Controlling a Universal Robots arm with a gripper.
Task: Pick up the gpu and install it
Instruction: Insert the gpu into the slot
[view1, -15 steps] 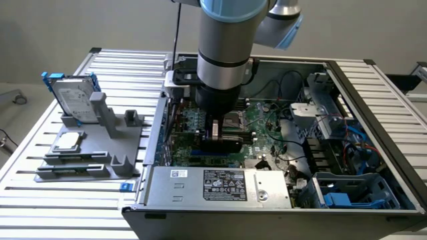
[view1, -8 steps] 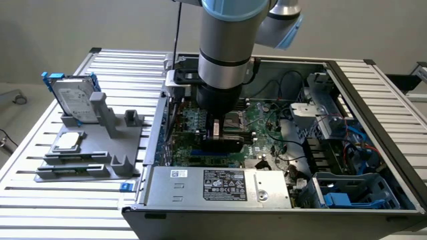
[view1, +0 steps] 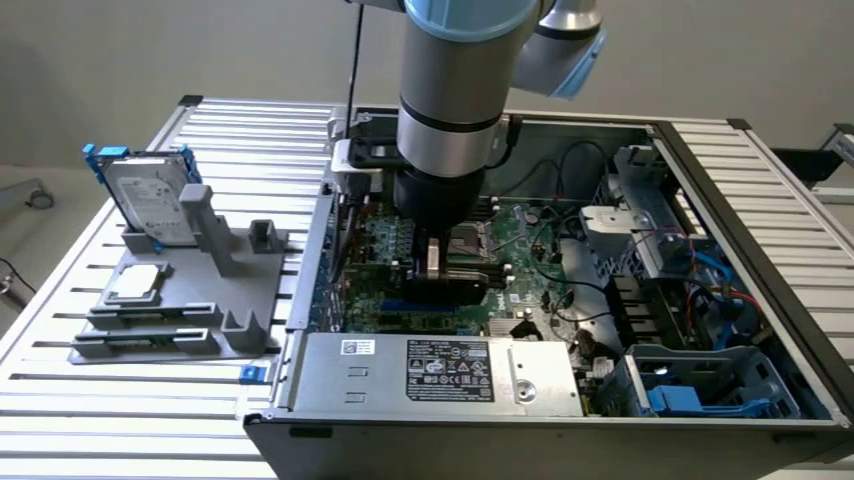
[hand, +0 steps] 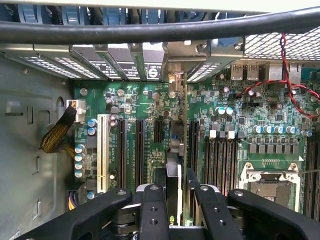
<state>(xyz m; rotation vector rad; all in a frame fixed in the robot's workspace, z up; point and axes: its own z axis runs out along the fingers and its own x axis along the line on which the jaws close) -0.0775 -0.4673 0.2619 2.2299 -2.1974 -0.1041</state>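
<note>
Soft, even white light washes the ribbed tabletop (view1: 54, 380), with no hard shadows. It's dimmer inside the case (view1: 754, 195), under the arm (view1: 454, 100). In the wrist view the near cable (hand: 150, 31) blurs, and the claw (hand: 175, 180) is dark around the shaded gpu (hand: 175, 145).

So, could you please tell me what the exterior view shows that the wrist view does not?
Exterior view: the arm above the open computer case, the hard drive in a blue frame standing on a grey fixture at the exterior view's left, and the power-supply box.
Wrist view: the gpu edge-on between the fingers, in line with the expansion slots, its bracket up by the rear slot covers.
Both: the gripper and the green motherboard.
</note>
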